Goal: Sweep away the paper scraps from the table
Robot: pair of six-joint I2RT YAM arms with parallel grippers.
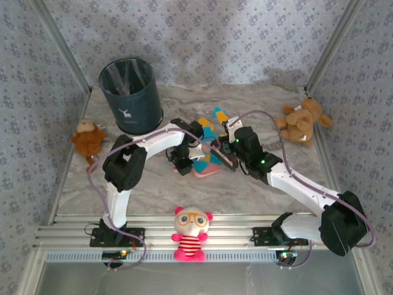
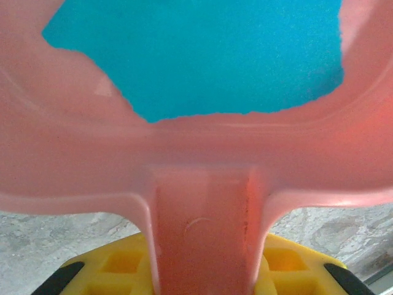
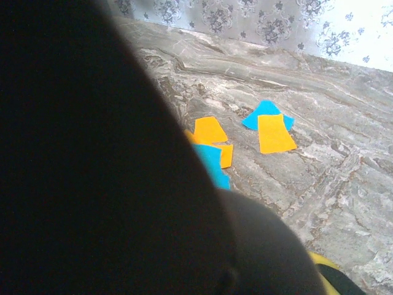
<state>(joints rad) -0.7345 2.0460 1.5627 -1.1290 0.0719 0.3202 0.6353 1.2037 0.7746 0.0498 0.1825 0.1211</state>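
- Left hand (image 1: 182,161) pinching the handle of the pink dustpan (image 2: 202,153); teal paper lies in the pan.
- Right hand (image 1: 231,160) pressed together; cannot tell what it grips.
- Both arms bent inward, meeting over mid desk (image 1: 264,104).
- Paper scraps (image 3: 212,130), orange and teal, on the marbled desk just beyond the hands.
- Floral walls (image 1: 215,37) around.

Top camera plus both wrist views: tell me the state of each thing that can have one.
pink dustpan: held by its handle, teal paper lying in it.
left gripper: shut on the pink dustpan's handle.
right gripper: shut on a dark tool, probably a brush.
paper scraps: several orange and teal ones loose on the table.
bin: upright, open, lined with a clear bag.
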